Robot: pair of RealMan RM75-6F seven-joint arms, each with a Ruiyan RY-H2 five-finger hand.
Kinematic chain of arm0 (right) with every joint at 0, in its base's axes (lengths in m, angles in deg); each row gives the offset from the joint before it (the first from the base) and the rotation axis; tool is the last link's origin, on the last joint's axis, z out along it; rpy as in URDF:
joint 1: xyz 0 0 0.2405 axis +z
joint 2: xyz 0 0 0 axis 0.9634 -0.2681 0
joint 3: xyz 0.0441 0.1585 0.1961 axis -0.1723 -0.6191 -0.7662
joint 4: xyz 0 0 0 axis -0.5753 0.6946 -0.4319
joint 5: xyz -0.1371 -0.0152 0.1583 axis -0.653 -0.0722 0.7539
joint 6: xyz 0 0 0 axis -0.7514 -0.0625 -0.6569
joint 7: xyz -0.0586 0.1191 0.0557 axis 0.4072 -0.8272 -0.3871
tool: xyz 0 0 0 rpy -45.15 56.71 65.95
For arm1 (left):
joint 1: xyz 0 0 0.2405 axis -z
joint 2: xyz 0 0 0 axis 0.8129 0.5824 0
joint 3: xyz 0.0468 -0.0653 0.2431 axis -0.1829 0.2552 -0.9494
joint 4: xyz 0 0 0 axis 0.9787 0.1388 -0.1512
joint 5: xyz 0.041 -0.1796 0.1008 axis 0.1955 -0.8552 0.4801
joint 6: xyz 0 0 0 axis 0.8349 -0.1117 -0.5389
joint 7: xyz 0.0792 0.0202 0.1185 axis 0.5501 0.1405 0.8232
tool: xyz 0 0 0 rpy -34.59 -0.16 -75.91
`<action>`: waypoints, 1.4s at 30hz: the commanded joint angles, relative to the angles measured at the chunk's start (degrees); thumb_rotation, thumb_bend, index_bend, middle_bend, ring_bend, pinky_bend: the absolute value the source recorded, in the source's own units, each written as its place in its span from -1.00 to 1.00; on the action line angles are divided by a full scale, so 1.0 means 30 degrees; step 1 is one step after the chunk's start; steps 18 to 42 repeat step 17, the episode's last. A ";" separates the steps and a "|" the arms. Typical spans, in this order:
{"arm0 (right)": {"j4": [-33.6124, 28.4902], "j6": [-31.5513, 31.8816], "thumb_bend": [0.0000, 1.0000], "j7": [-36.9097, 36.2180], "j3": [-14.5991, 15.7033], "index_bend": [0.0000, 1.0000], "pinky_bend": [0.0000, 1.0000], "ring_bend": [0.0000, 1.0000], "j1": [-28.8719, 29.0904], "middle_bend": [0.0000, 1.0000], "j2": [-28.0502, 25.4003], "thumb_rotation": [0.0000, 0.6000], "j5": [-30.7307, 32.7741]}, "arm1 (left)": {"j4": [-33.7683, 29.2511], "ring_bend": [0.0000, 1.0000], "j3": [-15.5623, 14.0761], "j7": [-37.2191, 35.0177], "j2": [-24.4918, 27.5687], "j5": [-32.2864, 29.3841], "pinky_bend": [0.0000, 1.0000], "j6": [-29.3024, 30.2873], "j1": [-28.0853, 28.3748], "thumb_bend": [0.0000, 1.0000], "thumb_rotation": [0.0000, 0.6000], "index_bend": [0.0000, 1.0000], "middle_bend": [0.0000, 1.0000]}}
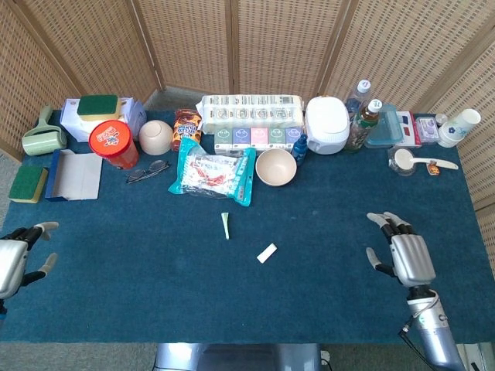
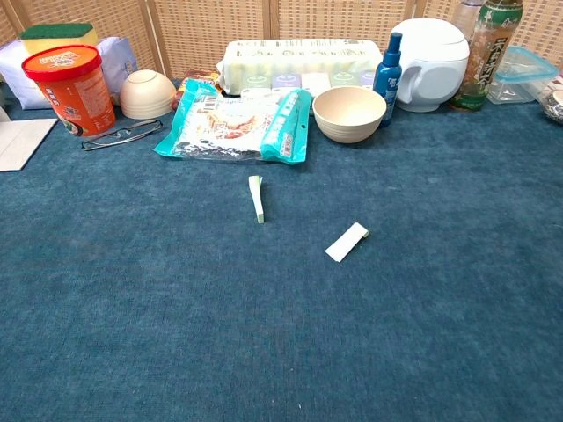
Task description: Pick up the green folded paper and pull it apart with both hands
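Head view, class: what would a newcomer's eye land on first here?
Probably the green folded paper lying alone mid-table on the blue cloth, with a white folded paper just right of it. Next, the left hand and right hand, open at opposite table edges, far from both papers.

Deep blue carpeted tabletop (image 1: 155, 294); pale green folded paper strip (image 1: 225, 225) at centre frame; white paper slip (image 1: 267, 253); red-orange lidded tub (image 1: 113, 144) upper left; cream bowl (image 1: 276, 166).
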 commanded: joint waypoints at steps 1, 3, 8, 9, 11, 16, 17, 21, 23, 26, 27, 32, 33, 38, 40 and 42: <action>-0.0430 0.0723 -0.20 0.0811 0.0196 -0.58 -0.54 -0.69 -0.0708 -0.46 -0.0344 1.00 0.0130 | 0.0351 -0.23 -0.0137 -0.0118 -0.0366 0.0440 0.10 0.0859 -0.0915 -0.40 1.00 -0.46 -0.15; -0.0698 0.1049 -0.20 0.0993 0.0307 -0.57 -0.55 -0.70 -0.1079 -0.46 -0.0523 1.00 0.0090 | 0.0531 -0.24 -0.0146 0.0041 -0.0511 0.0608 0.08 0.1263 -0.1401 -0.40 1.00 -0.46 -0.15; -0.1125 0.1426 -0.20 0.1082 0.0433 -0.56 -0.55 -0.70 -0.1721 -0.46 -0.0900 1.00 0.0088 | 0.0569 -0.25 -0.0022 -0.0177 -0.0631 0.0716 0.04 0.1509 -0.2148 -0.40 1.00 -0.46 -0.16; -0.1149 0.1458 -0.20 0.1027 0.0431 -0.56 -0.55 -0.70 -0.1803 -0.46 -0.0937 1.00 0.0084 | 0.0539 -0.25 0.0020 -0.0212 -0.0631 0.0755 0.04 0.1472 -0.2202 -0.40 1.00 -0.46 -0.16; -0.1178 0.1485 -0.20 0.0931 0.0408 -0.56 -0.55 -0.70 -0.1941 -0.46 -0.0965 1.00 0.0066 | 0.0449 -0.26 0.0134 -0.0193 -0.0676 0.0935 0.03 0.1397 -0.2273 -0.40 1.00 -0.46 -0.17; -0.1169 0.1433 -0.20 0.0836 0.0349 -0.55 -0.55 -0.71 -0.2152 -0.47 -0.0965 1.00 0.0051 | 0.0284 -0.26 0.0385 -0.0038 -0.0796 0.1288 0.02 0.1172 -0.2344 -0.40 1.00 -0.46 -0.18; -0.1163 0.1418 -0.20 0.0824 0.0336 -0.55 -0.55 -0.71 -0.2187 -0.47 -0.0971 1.00 0.0048 | 0.0264 -0.26 0.0446 -0.0036 -0.0818 0.1303 0.02 0.1101 -0.2350 -0.40 1.00 -0.46 -0.18; -0.1163 0.1418 -0.20 0.0824 0.0336 -0.55 -0.55 -0.71 -0.2187 -0.47 -0.0971 1.00 0.0048 | 0.0264 -0.26 0.0446 -0.0036 -0.0818 0.1303 0.02 0.1101 -0.2350 -0.40 1.00 -0.46 -0.18; -0.1163 0.1418 -0.20 0.0824 0.0336 -0.55 -0.55 -0.71 -0.2187 -0.47 -0.0971 1.00 0.0048 | 0.0264 -0.26 0.0446 -0.0036 -0.0818 0.1303 0.02 0.1101 -0.2350 -0.40 1.00 -0.46 -0.18; -0.1163 0.1418 -0.20 0.0824 0.0336 -0.55 -0.55 -0.71 -0.2187 -0.47 -0.0971 1.00 0.0048 | 0.0264 -0.26 0.0446 -0.0036 -0.0818 0.1303 0.02 0.1101 -0.2350 -0.40 1.00 -0.46 -0.18; -0.1163 0.1418 -0.20 0.0824 0.0336 -0.55 -0.55 -0.71 -0.2187 -0.47 -0.0971 1.00 0.0048 | 0.0264 -0.26 0.0446 -0.0036 -0.0818 0.1303 0.02 0.1101 -0.2350 -0.40 1.00 -0.46 -0.18; -0.1163 0.1418 -0.20 0.0824 0.0336 -0.55 -0.55 -0.71 -0.2187 -0.47 -0.0971 1.00 0.0048 | 0.0264 -0.26 0.0446 -0.0036 -0.0818 0.1303 0.02 0.1101 -0.2350 -0.40 1.00 -0.46 -0.18; -0.1163 0.1418 -0.20 0.0824 0.0336 -0.55 -0.55 -0.71 -0.2187 -0.47 -0.0971 1.00 0.0048 | 0.0264 -0.26 0.0446 -0.0036 -0.0818 0.1303 0.02 0.1101 -0.2350 -0.40 1.00 -0.46 -0.18; -0.1163 0.1418 -0.20 0.0824 0.0336 -0.55 -0.55 -0.71 -0.2187 -0.47 -0.0971 1.00 0.0048 | 0.0264 -0.26 0.0446 -0.0036 -0.0818 0.1303 0.02 0.1101 -0.2350 -0.40 1.00 -0.46 -0.18; -0.1163 0.1418 -0.20 0.0824 0.0336 -0.55 -0.55 -0.71 -0.2187 -0.47 -0.0971 1.00 0.0048 | 0.0264 -0.26 0.0446 -0.0036 -0.0818 0.1303 0.02 0.1101 -0.2350 -0.40 1.00 -0.46 -0.18; -0.1163 0.1418 -0.20 0.0824 0.0336 -0.55 -0.55 -0.71 -0.2187 -0.47 -0.0971 1.00 0.0048 | 0.0264 -0.26 0.0446 -0.0036 -0.0818 0.1303 0.02 0.1101 -0.2350 -0.40 1.00 -0.46 -0.18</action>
